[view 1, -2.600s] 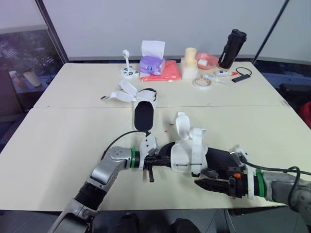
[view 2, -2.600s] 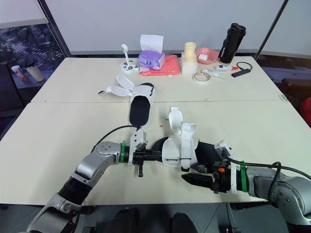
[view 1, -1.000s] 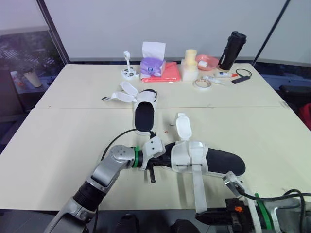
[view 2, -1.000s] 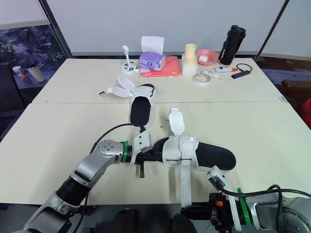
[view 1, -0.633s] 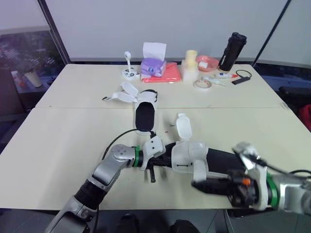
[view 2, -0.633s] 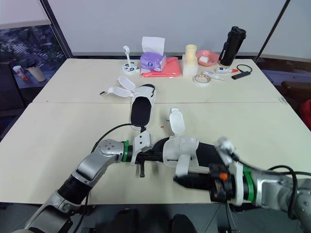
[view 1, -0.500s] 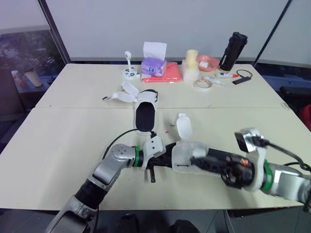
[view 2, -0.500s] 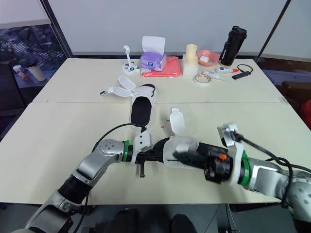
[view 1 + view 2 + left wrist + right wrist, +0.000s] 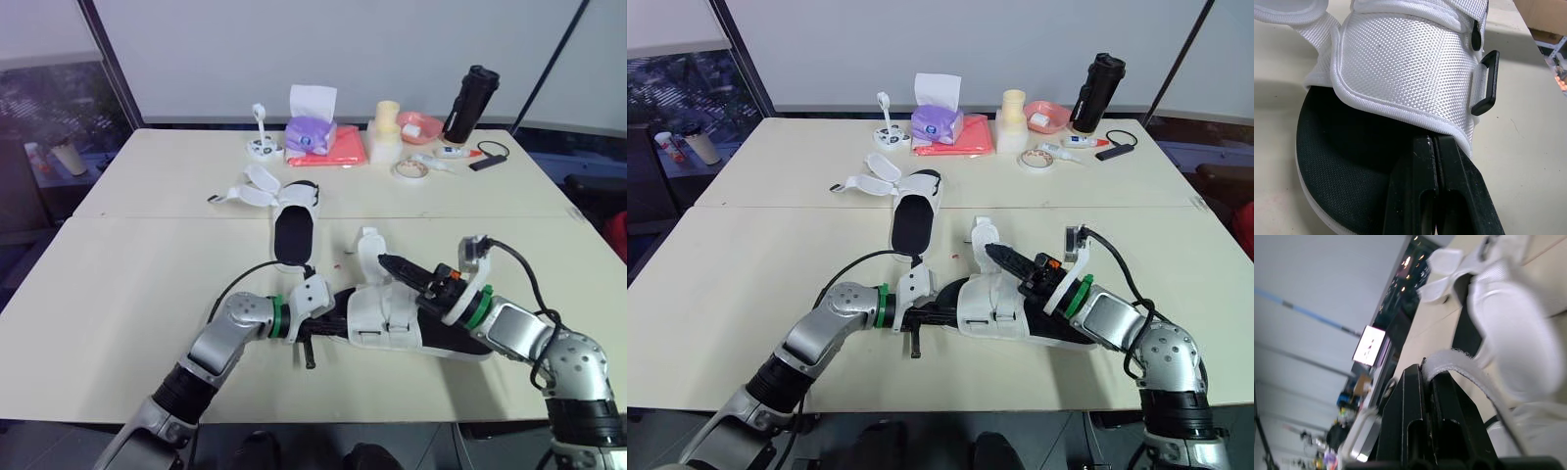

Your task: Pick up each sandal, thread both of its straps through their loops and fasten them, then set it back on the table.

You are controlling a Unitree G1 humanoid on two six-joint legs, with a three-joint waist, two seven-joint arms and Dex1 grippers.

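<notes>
The near sandal [image 9: 392,318], white upper on a black sole, lies at the table's front. My left gripper [image 9: 315,329] is shut on its toe end, the fingertips [image 9: 1432,143] pinching the edge where the white upper meets the black insole. A black loop [image 9: 1486,83] sits on the upper's side. My right gripper [image 9: 385,261] hovers over the upper's far side, shut on a white strap [image 9: 1464,368] that folds back across the upper. Another strap flap [image 9: 368,245] stands up beside it. The second sandal [image 9: 294,223] lies farther back with its straps [image 9: 247,188] spread open.
Along the far edge stand a purple tissue box [image 9: 308,125] on a red cloth [image 9: 333,149], a white stand [image 9: 261,145], a cream cup [image 9: 385,130], a pink bowl [image 9: 417,122], a tape roll [image 9: 408,168] and a black bottle [image 9: 467,90].
My right gripper carried the strap from the table's front edge up and over the near sandal to its far side. The left gripper kept its hold.
</notes>
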